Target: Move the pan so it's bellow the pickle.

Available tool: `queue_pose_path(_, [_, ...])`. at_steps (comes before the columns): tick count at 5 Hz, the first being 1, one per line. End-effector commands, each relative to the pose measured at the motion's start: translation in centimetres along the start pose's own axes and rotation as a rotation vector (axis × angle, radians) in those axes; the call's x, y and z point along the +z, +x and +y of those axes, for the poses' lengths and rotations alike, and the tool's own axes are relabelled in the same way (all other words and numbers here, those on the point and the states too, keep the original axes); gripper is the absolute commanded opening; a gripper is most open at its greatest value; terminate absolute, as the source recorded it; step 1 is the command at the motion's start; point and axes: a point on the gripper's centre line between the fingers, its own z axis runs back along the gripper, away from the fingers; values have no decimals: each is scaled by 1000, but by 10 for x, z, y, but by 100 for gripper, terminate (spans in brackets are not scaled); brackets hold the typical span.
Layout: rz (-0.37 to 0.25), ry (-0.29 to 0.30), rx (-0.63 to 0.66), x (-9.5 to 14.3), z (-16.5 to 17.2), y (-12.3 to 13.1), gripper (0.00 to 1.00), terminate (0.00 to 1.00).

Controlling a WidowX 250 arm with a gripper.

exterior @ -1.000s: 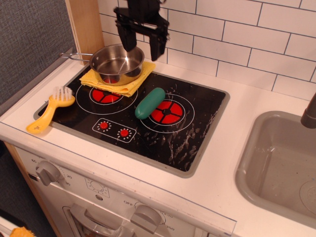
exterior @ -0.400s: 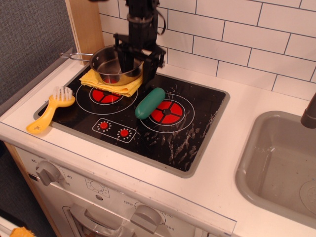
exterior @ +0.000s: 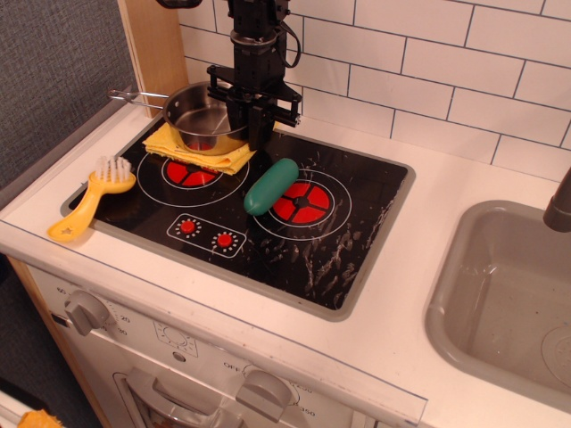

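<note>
1. The pan [exterior: 203, 119] sat on a folded yellow cloth [exterior: 198, 150] at the back-left of the stove top [exterior: 357, 223], over the left burner [exterior: 192, 174], with its wire handle pointing left toward the wooden panel [exterior: 152, 45].
2. The pickle [exterior: 271, 185] lay tilted between the two burners, its right end touching the rim of the right burner [exterior: 303, 203], just in front and to the right of the pan.
3. The gripper [exterior: 250, 125] stood at the pan's right rim. Its fingers looked drawn together, both outside the wall, so I judged it pinching the cloth under the pan, though contact was hard to confirm.
4. Progress: the pan was not yet moved. Lifting it off the cloth and setting it on the near side of the pickle, by the small burner marks [exterior: 207, 232], remained.
5. Against a second ago: the claw had come down from above the pan with fingers spread wide, then narrowed onto the cloth. Pan, pickle and the yellow brush [exterior: 89, 198] had not shifted.
</note>
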Motion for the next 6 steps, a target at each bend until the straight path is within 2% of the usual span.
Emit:
queue_pose_path(1, [-102, -23, 19, 37, 3, 5, 0, 0])
queue_pose_path(3, [-220, -77, 46, 86, -1, 2, 0, 0])
queue_pose_path(4, [-223, -81, 42, 88, -4, -5, 0, 0])
queue_pose_path(6, [-145, -36, 39, 61, 2, -11, 0, 0])
